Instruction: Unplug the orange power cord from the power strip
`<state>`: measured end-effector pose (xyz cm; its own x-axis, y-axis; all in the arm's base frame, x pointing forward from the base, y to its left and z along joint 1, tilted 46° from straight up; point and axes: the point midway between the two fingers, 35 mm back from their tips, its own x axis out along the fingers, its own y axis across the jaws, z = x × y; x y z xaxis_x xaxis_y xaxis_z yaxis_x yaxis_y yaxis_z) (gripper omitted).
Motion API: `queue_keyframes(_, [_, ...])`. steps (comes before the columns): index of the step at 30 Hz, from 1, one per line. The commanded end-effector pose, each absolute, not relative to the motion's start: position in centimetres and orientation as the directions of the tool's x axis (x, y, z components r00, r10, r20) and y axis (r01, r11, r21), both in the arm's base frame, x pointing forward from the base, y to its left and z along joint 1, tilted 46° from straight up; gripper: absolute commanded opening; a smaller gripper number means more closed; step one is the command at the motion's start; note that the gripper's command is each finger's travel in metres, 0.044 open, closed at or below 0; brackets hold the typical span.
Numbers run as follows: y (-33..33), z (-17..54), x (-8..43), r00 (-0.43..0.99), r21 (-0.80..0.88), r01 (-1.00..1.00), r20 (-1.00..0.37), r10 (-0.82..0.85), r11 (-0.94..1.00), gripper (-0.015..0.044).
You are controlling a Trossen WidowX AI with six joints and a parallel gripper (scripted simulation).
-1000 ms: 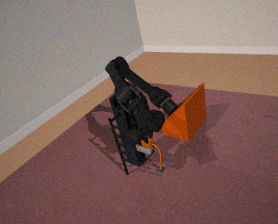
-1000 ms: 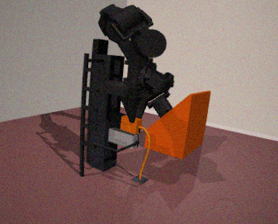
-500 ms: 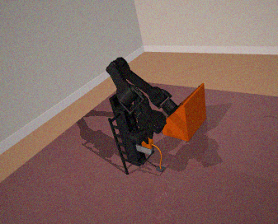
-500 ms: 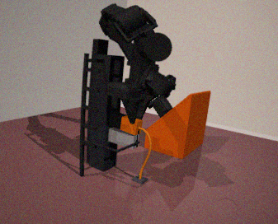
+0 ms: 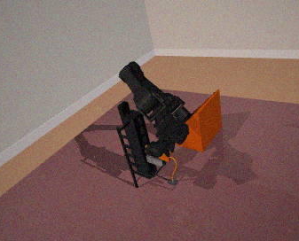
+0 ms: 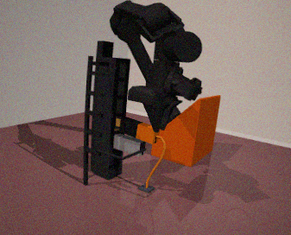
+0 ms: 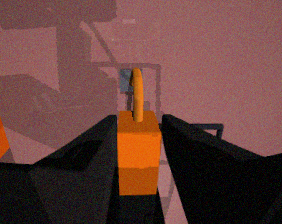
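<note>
One arm [image 6: 161, 65] bends down; our pincer [image 7: 140, 163] clamps the orange plug [image 7: 139, 152], black rack [image 6: 102, 117] just beside.

Exterior view: a tall rack [image 6: 104, 117] stands on the floor [image 6: 45, 203] at left, with a ladder-like frame [image 6: 89, 121] on its near-left side. A grey box [image 6: 126, 144] lies just right of the rack's base. Right of it and farther back stands a wedge-shaped block [image 6: 195, 130]. The arm [image 6: 161, 65] reaches down between rack and block. The gripper [image 6: 154, 130] is closed on the plug [image 6: 145, 131], beside the rack. The cord [image 6: 158, 161] hangs from the plug to a small base [image 6: 146, 188] on the near floor.
</note>
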<state>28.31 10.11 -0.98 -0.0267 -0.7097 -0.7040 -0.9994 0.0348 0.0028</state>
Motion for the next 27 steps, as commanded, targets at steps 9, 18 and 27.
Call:
queue_keyframes(9, [10.4, -1.2, 28.4, -0.025, -0.001, -0.999, -0.706, -0.708, 0.036, 0.0157])
queue_keyframes(18, [10.9, -1.5, 28.4, -0.025, -0.001, -0.999, -0.706, -0.707, 0.036, 0.0394])
queue_keyframes(27, [15.6, -4.6, 28.5, -0.024, -0.001, -0.999, -0.708, -0.705, 0.036, 0.044])
